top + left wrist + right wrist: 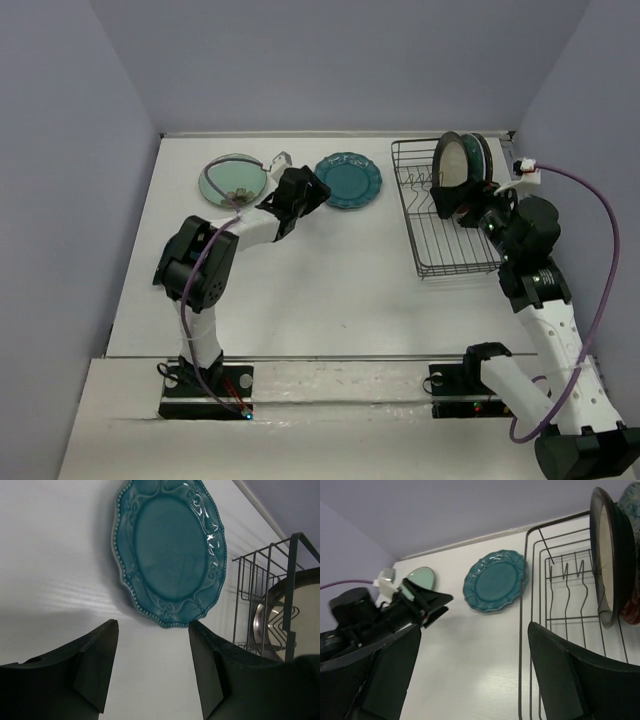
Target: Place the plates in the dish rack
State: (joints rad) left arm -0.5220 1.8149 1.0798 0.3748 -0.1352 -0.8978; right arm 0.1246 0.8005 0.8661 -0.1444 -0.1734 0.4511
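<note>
- The left arm (205, 265) rises from its base at the near left edge, folds at the elbow and reaches toward the far side; its wrist lies between the two plates on the table (330, 280)
- The left gripper (305, 190) points at the scalloped teal plate (348, 180), just beside that plate's rim; in the left wrist view its fingers (97, 655) stand apart with nothing between them, and the plate's near edge shows in the gap
- The mint green plate (233, 181) lies flat on the table to the left of that wrist, near the back wall; the teal plate lies flat to its right, apart from the dish rack (440, 240)
- The right arm (555, 330) climbs from the near right corner and leans inward over the rack's right side
- The right gripper (465, 205) hovers over the rack, jaws spread wide and empty
- A cream plate with a dark rim (452, 160) stands on edge at the rack's far end; more plates (482, 155) stand upright behind it
</note>
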